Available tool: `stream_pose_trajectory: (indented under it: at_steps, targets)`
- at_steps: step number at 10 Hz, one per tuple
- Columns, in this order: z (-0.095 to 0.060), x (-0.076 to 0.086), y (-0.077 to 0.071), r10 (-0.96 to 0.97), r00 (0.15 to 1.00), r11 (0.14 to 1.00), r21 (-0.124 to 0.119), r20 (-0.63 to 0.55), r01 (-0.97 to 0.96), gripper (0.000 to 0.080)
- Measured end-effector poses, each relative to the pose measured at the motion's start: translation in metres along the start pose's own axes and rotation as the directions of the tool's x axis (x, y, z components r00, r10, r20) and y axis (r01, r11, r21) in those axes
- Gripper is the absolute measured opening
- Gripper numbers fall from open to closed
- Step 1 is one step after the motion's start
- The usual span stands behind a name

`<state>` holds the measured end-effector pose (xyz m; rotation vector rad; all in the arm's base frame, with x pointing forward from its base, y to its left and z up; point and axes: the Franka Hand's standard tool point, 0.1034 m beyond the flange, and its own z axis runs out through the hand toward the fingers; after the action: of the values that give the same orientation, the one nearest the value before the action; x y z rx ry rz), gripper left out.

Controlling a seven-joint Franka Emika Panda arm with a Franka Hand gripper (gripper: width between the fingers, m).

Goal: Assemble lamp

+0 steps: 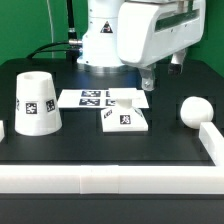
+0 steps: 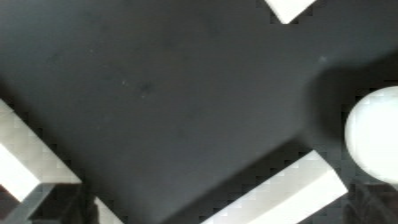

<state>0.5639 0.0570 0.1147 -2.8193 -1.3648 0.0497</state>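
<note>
The tapered white shade point(image 1: 38, 102) stands at the exterior view's left. The flat square base point(image 1: 126, 120) lies in the middle, in front of the marker board. The ball-headed bulb point(image 1: 193, 110) lies at the exterior view's right. My gripper point(image 1: 148, 79) hangs above the table to the right of the base and to the left of the bulb, touching nothing. In the wrist view the gripper point(image 2: 214, 212) is open and empty, with one dark fingertip point(image 2: 43, 204) in each lower corner. The bulb point(image 2: 377, 125) shows at that frame's edge, apart from the fingers.
The marker board point(image 1: 92, 98) lies behind the base. A white rail point(image 1: 110, 178) runs along the table's front and up the right side point(image 1: 211, 140); it shows as white strips in the wrist view point(image 2: 285, 195). A white corner point(image 2: 290, 8) shows at the frame edge.
</note>
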Motion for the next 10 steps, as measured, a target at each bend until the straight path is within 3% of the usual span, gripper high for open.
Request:
stream_pose_trajectory:
  at_steps: [4, 8, 10]
  targets:
    - [0.0, -0.003, -0.001, -0.008, 1.0, 1.0, 0.0, 0.0, 0.008, 0.07]
    - [0.015, -0.064, -0.033, -0.036, 0.999, 0.999, 0.016, 0.023, 0.035, 0.07]
    - [0.018, -0.067, -0.034, -0.011, 1.0, 1.0, 0.019, 0.026, 0.011, 0.07]
